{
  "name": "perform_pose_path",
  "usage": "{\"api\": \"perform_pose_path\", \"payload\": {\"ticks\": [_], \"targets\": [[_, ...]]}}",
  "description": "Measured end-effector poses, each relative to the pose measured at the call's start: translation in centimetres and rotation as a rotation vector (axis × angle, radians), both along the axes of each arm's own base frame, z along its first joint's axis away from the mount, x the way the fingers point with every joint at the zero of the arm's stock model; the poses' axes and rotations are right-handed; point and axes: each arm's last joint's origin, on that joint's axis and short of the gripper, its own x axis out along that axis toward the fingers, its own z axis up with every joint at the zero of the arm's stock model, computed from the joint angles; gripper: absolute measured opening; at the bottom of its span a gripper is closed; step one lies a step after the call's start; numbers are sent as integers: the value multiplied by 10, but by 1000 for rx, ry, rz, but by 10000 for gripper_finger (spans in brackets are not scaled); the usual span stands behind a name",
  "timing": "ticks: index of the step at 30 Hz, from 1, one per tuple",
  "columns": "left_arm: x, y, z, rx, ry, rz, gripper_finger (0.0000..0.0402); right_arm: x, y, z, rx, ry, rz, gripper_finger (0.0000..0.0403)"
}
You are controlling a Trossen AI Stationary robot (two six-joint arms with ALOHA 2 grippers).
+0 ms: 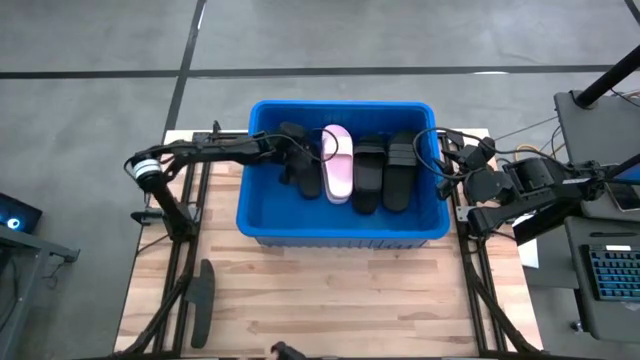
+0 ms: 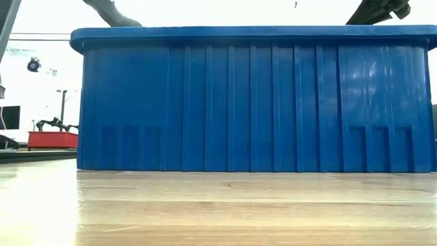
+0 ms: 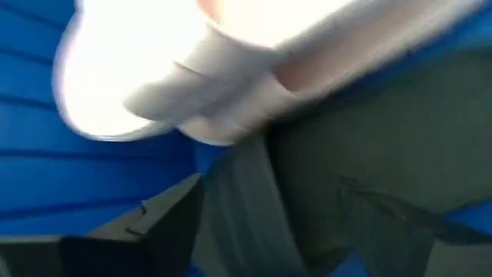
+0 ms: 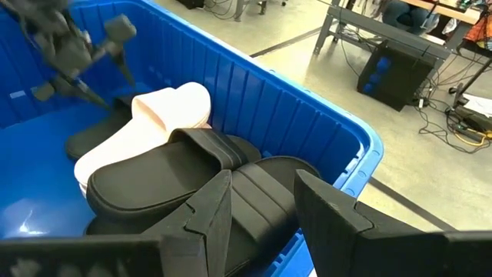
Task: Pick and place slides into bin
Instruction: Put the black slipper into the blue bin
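The blue bin (image 1: 340, 105) stands at the middle of the table and fills the low view (image 2: 252, 102). In it lie a pale pink slide (image 1: 338, 165) and black slides (image 1: 370, 175) (image 1: 400, 170) side by side. Another black slide (image 1: 308, 178) lies left of the pink one. My left gripper (image 1: 290, 150) is inside the bin over that slide and also shows in the right wrist view (image 4: 77, 54). Its wrist view shows the pink slide (image 3: 231, 85) and a black slide (image 3: 346, 169) very close. My right gripper (image 4: 263, 208) is open and empty over the bin's right rim (image 4: 307, 92).
One black slide (image 1: 201, 300) lies on the wooden table (image 1: 330, 290) near its front left. A small dark thing (image 1: 285, 350) shows at the near edge. A desk with a keyboard (image 1: 610, 275) stands beyond the table's right side.
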Motion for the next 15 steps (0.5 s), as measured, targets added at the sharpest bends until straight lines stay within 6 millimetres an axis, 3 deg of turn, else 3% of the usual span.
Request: {"api": "perform_pose_path", "payload": {"ticks": [5, 9, 12, 15], "targets": [[-7, -23, 55, -62, -118, 163, 303, 0, 0, 0, 0, 1, 0, 132], [-19, -54, 114, -129, -344, 212, 304, 0, 0, 0, 2, -5, 1, 132], [-33, -79, 155, -247, -552, 247, 303, 0, 0, 0, -1, 1, 5, 132], [-51, -102, 183, -423, -720, 285, 303, 0, 0, 0, -14, 15, 12, 132]]}}
